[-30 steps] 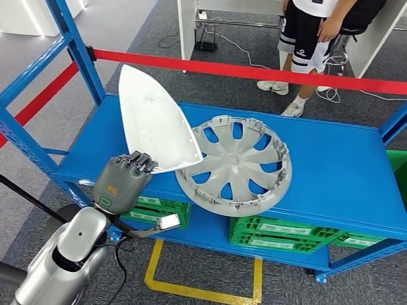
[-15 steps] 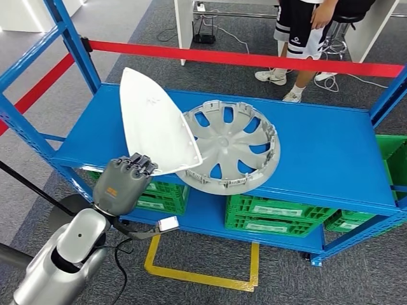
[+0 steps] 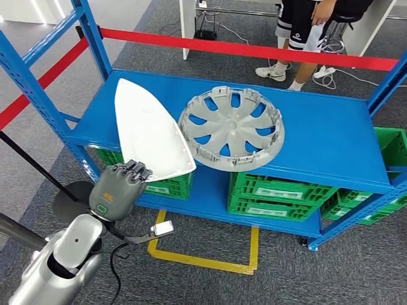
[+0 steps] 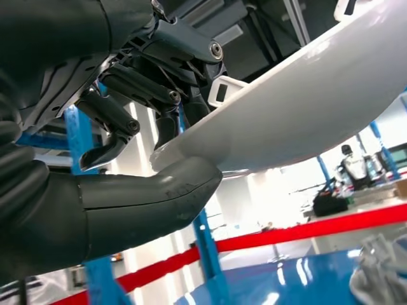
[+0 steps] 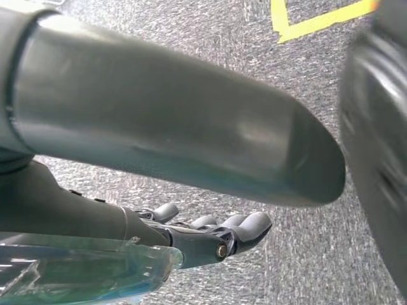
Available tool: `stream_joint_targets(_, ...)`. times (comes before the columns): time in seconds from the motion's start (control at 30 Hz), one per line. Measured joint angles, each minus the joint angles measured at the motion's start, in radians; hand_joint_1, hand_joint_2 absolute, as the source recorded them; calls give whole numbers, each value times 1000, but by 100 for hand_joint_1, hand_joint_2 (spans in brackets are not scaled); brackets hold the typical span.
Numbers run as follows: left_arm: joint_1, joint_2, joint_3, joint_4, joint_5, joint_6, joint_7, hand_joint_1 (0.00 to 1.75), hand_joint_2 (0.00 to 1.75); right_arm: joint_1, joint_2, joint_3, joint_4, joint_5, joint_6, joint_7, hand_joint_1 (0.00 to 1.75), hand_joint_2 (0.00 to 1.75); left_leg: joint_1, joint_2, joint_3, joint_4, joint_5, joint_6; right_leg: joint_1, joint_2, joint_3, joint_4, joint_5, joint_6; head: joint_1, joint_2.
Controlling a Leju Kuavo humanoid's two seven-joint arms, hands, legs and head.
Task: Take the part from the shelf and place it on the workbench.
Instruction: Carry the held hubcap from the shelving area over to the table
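One part in hand: the white teardrop-shaped panel [image 3: 149, 135] is gripped at its broad near edge by the left hand [image 3: 116, 189].
Grip on panel: in the left wrist view the thick thumb [image 4: 144, 206] is pressed under the panel [image 4: 297, 108] and the darker fingers [image 4: 120, 121] are closed over its upper face, so the edge is clamped between them.
Position of part: the panel is held tilted, its held end out in front of the blue shelf [image 3: 331, 136], its far portion over the shelf's left end; whether the tip rests on the deck or is clear of it cannot be told.
Long axis: the axis runs from the held broad end away from the robot to the pointed tip near the shelf's left upright [image 3: 93, 38].
Direction from hand: the whole body of the panel lies ahead of and above the hand, so the load is carried cantilevered from one edge.
Neighbouring item: the grey wheel cover [image 3: 231, 127] lies flat on the shelf just beside the panel's right edge; contact between the two cannot be confirmed.
Right hand: seen in the right wrist view [image 5: 211, 235] hanging over the carpet, fingers apart, nothing held.
Nearer arm: the left, already engaged; the right is well apart from the part.
Workbench: not identified with certainty.
Judgement: the withdrawal is judged to call for the panel to be drawn back along its own axis, clear of the wheel cover and the upright, before any turn is made.
Risk: with a single edge grip, rotation or slip of the panel in the hand is judged possible.
Bystander: a person's legs [image 3: 300, 38] are seen beyond the red barrier tape [image 3: 240, 49].
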Motion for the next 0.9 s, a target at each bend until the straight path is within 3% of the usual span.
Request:
stream_joint_targets(0.07, 13, 5, 11, -9, 0, 1, 1, 175, 175, -2, 4, 1, -1, 0, -4, 1, 0, 0, -1, 0, -6, 0, 17, -10, 4, 2, 44, -78, -24, -7, -1, 0)
stream_joint_targets(0.13, 25, 9, 19, -16, -4, 1, 1, 175, 175, -3, 8, 3, -1, 0, -4, 1, 0, 0, 1, 0, -8, 0, 27, -20, 5, 0, 29, -82, -15, -22, 0, 0)
stream_joint_targets(0.17, 31, 12, 24, -20, -6, 0, 1, 175, 175, -4, 11, 4, -1, 0, -4, 0, 0, 0, 3, 0, -14, 8, 13, -27, 3, -2, 20, -82, -6, -33, -2, 0)
stream_joint_targets(0.23, 40, 18, 35, -26, -9, 0, 1, 175, 175, -6, 15, 5, -1, 0, -4, 0, 0, 0, 6, -1, -41, 83, -73, -38, -1, -6, 0, -84, 18, -49, -7, 0)
stream_joint_targets(0.3, 44, 21, 41, -29, -10, 0, 1, 175, 175, -6, 16, 5, -1, 0, -4, 0, 0, 0, 10, 0, -75, 219, -169, -48, -1, -7, -26, -83, 45, -52, -10, 0)
stream_joint_targets(0.33, 46, 23, 45, -30, -10, 0, 0, 175, 175, -6, 16, 5, -1, 0, -4, -1, 0, 0, 11, 0, -81, 273, -187, -51, -1, -8, -42, -81, 57, -51, -10, 0)
stream_joint_targets(0.37, 48, 23, 48, -30, -10, 0, -1, 175, 175, -6, 16, 6, -1, 0, -4, -2, 0, 0, 13, 0, -74, 296, -182, -53, -1, -8, -57, -80, 67, -49, -10, 0)
stream_joint_targets(0.4, 50, 24, 53, -30, -10, -1, -2, 175, 175, -6, 17, 6, -1, 0, -4, -4, 0, 0, 14, 0, -47, 280, -159, -54, -2, -9, -71, -79, 77, -45, -10, 0)
stream_joint_targets(0.47, 51, 24, 61, -34, -10, -1, -5, 175, 175, -7, 19, 7, -1, 0, -4, -8, 0, 0, 17, 0, 51, 160, -116, -54, -3, -9, -96, -74, 95, -36, -11, 0)
stream_joint_targets(0.53, 50, 24, 67, -40, -9, -1, -8, 175, 175, -8, 20, 7, -1, 0, -4, -11, 0, 0, 16, -2, 139, 27, -119, -46, -1, -8, -113, -68, 113, -24, -10, 0)
stream_joint_targets(0.57, 51, 24, 71, -41, -9, -1, -10, 175, 175, -8, 20, 8, -1, 0, -4, -13, 0, 0, 14, -3, 156, -6, -127, -39, -1, -8, -118, -68, 122, -19, -10, 0)
stream_joint_targets(0.63, 54, 25, 78, -42, -8, -1, -14, 175, 175, -6, 20, 11, -1, 0, -4, -15, 0, 0, 11, -2, 145, -16, -119, -20, -3, -7, -125, -73, 140, -7, -11, 0)
stream_joint_targets(0.67, 56, 25, 81, -42, -8, -1, -16, 175, 175, -4, 20, 12, 0, -1, -5, -16, 0, 0, 11, -1, 136, -16, -109, -11, -5, -7, -132, -70, 133, -3, -12, 0)
stream_joint_targets(0.7, 57, 25, 84, -42, -7, -1, -17, 175, 175, -3, 20, 13, 0, -3, -5, -16, 0, 0, 12, 0, 125, -17, -98, -1, -6, -7, -142, -48, 105, 1, -11, 0)
stream_joint_targets(0.8, 60, 27, 90, -42, -5, -1, -19, 175, 175, -2, 20, 15, 0, -5, -8, -16, 0, 0, 10, 1, 82, -18, -61, 12, -4, -6, -192, 128, -43, 8, -6, 0)
stream_joint_targets(0.83, 62, 27, 90, -42, -4, -1, -19, 175, 175, -2, 20, 16, 0, -5, -8, -16, 0, 0, 7, 1, 66, -17, -48, 13, -2, -6, -200, 188, -67, 8, -5, 0)
stream_joint_targets(0.87, 64, 27, 90, -42, -4, -1, -19, 175, 175, -3, 20, 17, 0, -5, -8, -16, 0, 0, 5, 2, 50, -17, -35, 13, -1, -6, -195, 222, -68, 7, -5, 0)
stream_joint_targets(0.9, 65, 27, 91, -42, -4, -1, -19, 175, 175, -3, 20, 18, 0, -5, -9, -16, 0, 0, 3, 2, 34, -16, -23, 12, 1, -6, -173, 223, -49, 4, -4, 0)
